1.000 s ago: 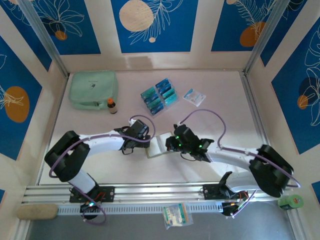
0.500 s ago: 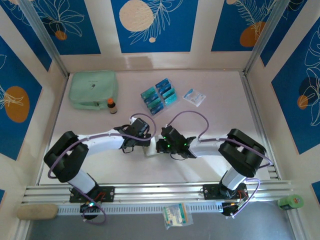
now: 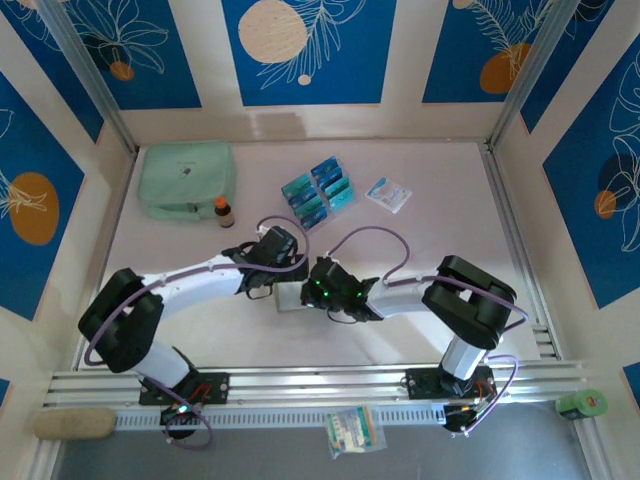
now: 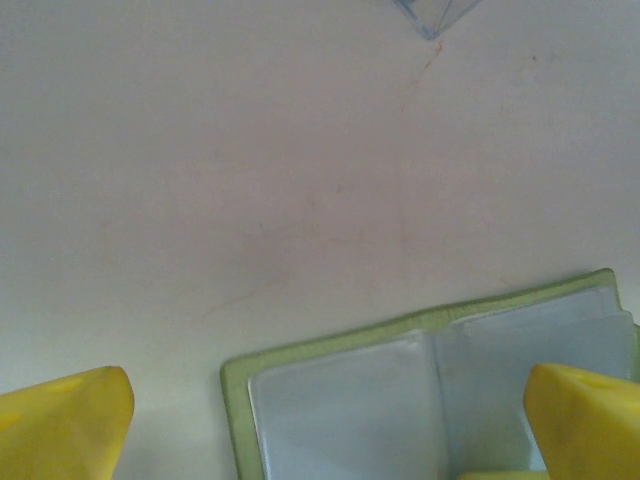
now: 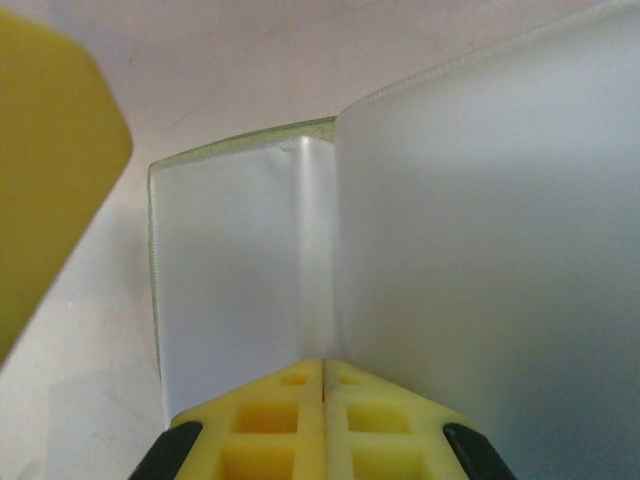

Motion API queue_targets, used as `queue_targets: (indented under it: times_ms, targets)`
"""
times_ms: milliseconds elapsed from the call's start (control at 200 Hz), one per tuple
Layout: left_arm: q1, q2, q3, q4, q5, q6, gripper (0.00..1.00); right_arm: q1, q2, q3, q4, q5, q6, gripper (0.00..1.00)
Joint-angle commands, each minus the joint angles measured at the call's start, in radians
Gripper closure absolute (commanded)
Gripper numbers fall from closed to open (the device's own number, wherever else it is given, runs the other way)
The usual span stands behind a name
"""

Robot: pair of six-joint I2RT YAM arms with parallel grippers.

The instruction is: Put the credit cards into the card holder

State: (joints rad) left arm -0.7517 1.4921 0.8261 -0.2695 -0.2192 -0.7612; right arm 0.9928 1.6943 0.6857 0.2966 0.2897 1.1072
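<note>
Card holder (image 4: 400,390): open flat mid-table, long axis across the left wrist view.
Your left gripper (image 4: 325,425): spread wide over it.
Your right gripper (image 5: 323,395): pressed together at the fold, clear leaf (image 5: 480,220) raised in its view.

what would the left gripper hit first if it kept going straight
Most likely the open wallet: its clear pockets lie between the open fingers of the left gripper, with table beyond. Depth is unclear.

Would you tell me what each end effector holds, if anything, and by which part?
The right end effector seems to pinch a clear pocket leaf of the card holder near the fold. The left end effector is open, holding nothing.
</note>
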Motion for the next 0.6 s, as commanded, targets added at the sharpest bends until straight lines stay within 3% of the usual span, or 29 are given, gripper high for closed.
queue_targets:
  times_ms: [0, 225, 595]
  targets:
    - [0.004, -0.038, -0.065, 0.026, 0.052, -0.146, 0.0, 0.027, 0.033, 0.006, -0.02, 0.069, 0.084, 1.0]
    - [-0.002, -0.014, -0.138, 0.063, 0.042, -0.203, 0.0, 0.038, 0.016, -0.003, -0.011, 0.096, 0.105, 1.0]
    - [-0.007, 0.084, -0.055, -0.085, -0.04, -0.002, 0.0, -0.036, -0.139, -0.064, -0.061, 0.067, -0.003, 1.0]
